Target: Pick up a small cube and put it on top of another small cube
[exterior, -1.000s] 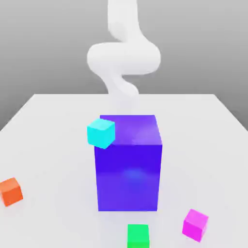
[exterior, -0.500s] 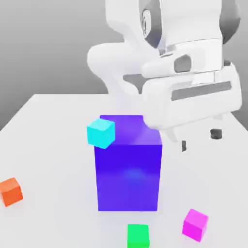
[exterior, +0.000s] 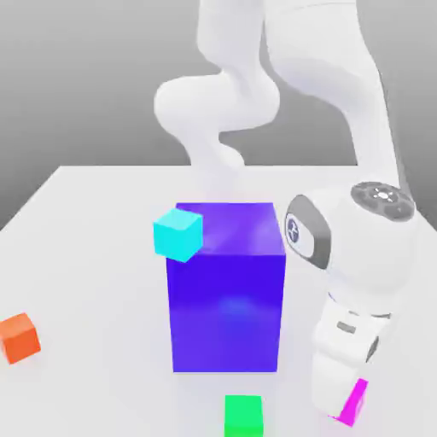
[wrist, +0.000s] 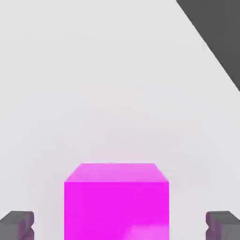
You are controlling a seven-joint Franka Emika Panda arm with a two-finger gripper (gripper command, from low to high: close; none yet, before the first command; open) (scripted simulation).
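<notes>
A small magenta cube rests on the white table, and in the exterior view the magenta cube peeks out from behind my hand at the front right. My gripper is open and lowered over it. One dark fingertip stands off each side of the cube with a gap between. In the exterior view my gripper hangs low at the table, wrist above it. Other small cubes lie about: cyan, green and orange.
A large blue cube stands mid-table, just to the exterior view's left of my arm; the cyan cube appears at its upper left corner. The white table ends well beyond the magenta cube's far side, as the table edge in the hand view.
The arm has swung down from above the blue cube to the front right, bringing the hand low over the magenta cube. No cube has moved.
</notes>
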